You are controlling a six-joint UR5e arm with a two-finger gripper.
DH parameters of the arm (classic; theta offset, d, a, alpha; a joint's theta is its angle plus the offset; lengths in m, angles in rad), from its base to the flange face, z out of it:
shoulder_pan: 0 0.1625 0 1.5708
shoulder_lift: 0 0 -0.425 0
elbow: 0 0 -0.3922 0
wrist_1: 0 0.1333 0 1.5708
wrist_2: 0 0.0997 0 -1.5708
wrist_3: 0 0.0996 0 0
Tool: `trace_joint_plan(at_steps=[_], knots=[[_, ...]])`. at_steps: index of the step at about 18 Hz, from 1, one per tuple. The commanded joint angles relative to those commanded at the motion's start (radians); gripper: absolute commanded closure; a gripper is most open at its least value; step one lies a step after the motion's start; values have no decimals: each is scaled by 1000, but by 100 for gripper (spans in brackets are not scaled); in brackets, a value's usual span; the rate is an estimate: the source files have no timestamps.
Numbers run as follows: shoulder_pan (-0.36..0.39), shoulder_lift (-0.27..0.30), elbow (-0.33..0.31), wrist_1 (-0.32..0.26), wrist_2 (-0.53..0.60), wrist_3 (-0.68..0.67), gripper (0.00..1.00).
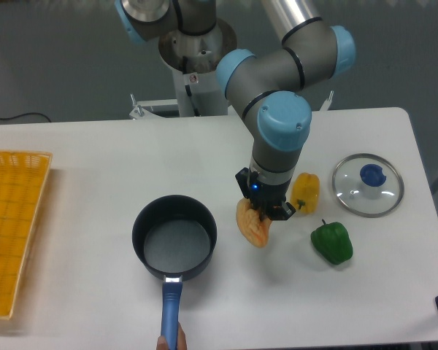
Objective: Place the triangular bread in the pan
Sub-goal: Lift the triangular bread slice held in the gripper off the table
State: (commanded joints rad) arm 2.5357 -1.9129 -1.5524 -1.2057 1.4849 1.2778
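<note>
The triangular bread [251,225] is golden-brown and hangs tilted on edge in my gripper [261,214], well above the white table. The gripper points down and is shut on the bread's upper part. The pan [174,238] is a small dark grey saucepan with a grey inside. It stands to the left of the bread, a short gap away. Its blue handle [171,311] points toward the front edge of the table. The pan holds nothing.
A yellow bell pepper [305,192] lies just right of the gripper. A green bell pepper [332,243] lies further front right. A glass lid with a blue knob [368,184] lies at the right. A yellow basket [13,226] sits at the left edge.
</note>
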Motion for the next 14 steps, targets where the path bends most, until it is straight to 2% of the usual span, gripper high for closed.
trace_joint_plan(at_steps=[6, 14], knots=[[3, 15, 0, -3, -2, 0, 75], [-5, 58, 2, -43, -50, -29, 75]])
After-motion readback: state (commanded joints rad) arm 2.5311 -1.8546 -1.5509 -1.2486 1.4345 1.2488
